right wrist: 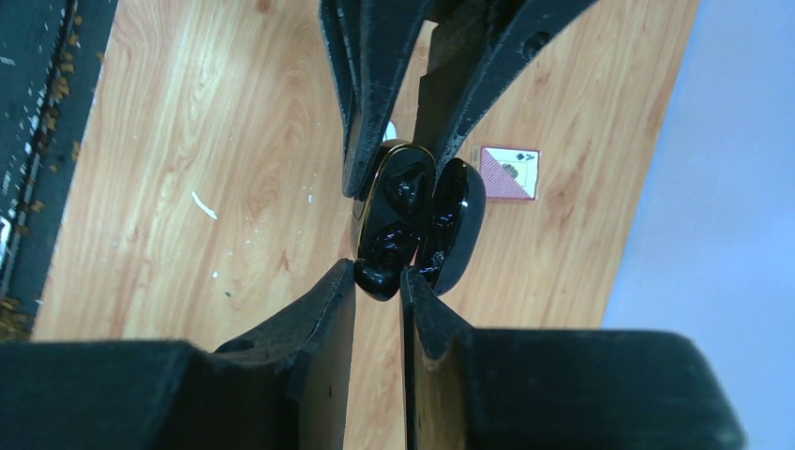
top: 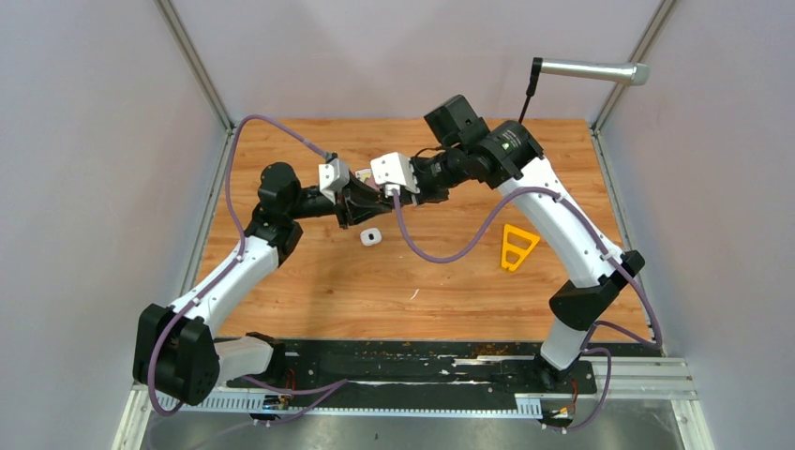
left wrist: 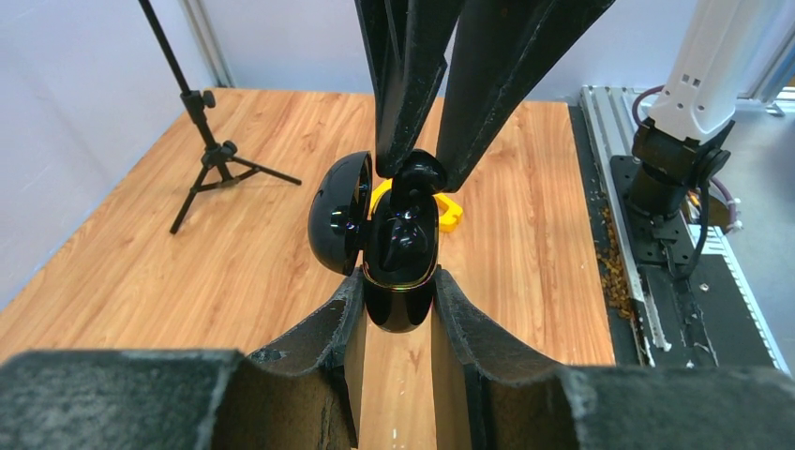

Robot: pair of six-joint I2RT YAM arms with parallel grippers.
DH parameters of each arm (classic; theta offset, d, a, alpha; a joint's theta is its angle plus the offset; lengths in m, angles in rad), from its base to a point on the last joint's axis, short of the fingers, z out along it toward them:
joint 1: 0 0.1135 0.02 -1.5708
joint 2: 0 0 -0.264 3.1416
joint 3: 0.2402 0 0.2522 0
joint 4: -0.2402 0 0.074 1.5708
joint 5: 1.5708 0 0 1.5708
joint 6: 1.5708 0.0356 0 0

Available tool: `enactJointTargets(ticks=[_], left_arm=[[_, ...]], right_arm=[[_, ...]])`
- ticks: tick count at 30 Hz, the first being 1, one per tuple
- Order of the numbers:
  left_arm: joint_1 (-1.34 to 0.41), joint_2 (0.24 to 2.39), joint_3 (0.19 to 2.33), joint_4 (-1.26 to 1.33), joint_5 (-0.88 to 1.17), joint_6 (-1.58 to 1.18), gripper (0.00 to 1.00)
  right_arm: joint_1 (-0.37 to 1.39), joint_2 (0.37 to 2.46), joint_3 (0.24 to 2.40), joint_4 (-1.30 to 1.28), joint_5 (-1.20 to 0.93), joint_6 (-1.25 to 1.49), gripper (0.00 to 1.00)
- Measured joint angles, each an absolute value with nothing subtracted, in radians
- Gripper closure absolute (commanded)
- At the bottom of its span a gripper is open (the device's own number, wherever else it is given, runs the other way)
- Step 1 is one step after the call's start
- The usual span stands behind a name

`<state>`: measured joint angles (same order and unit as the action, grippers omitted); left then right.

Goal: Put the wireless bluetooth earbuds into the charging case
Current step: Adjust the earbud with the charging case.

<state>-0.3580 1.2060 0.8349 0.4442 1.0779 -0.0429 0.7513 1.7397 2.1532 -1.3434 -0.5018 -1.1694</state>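
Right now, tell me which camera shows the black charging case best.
Left wrist: the open black charging case faces the lens, lid swung left. Right wrist shows it obliquely; top external barely shows it.

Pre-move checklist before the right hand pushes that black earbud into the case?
1. Left hand clamped on the black charging case: ok.
2. Lid swung open, out of the entry path: ok.
3. Right hand shut on the black earbud: ok.
4. Earbud at the case mouth: ok. It meets the top of the opening.
5. Earbud lined up with its socket: cannot tell, it is glossy black on black.
6. Second socket free or filled: cannot tell, reflections hide the inside.
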Motion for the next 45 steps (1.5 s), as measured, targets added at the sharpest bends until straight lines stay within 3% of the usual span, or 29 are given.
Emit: enactJointTargets(ticks=[25, 32, 36, 45], left_arm=[[-0.358, 1.2, 0.811, 0.491, 0.969, -0.035, 1.0], [-0.367, 1.198, 0.78, 0.524, 0.954, -0.009, 1.0], [-0.368, 1.192, 0.762, 0.551, 0.944, -0.009, 1.0], [-0.38, 1.186, 0.704, 0.595, 0.921, -0.041, 1.0]], right_arm=[[0.727, 1.907, 2.386, -1.364, -0.373, -0.414, 0.94], [0.729, 1.912, 2.374, -1.364, -0.336, -0.294, 0.87], [0.732, 1.912, 2.375, -1.364, -0.326, -0.274, 0.71], [0.746, 1.911, 2.401, -1.34, -0.331, -0.264, 0.6]])
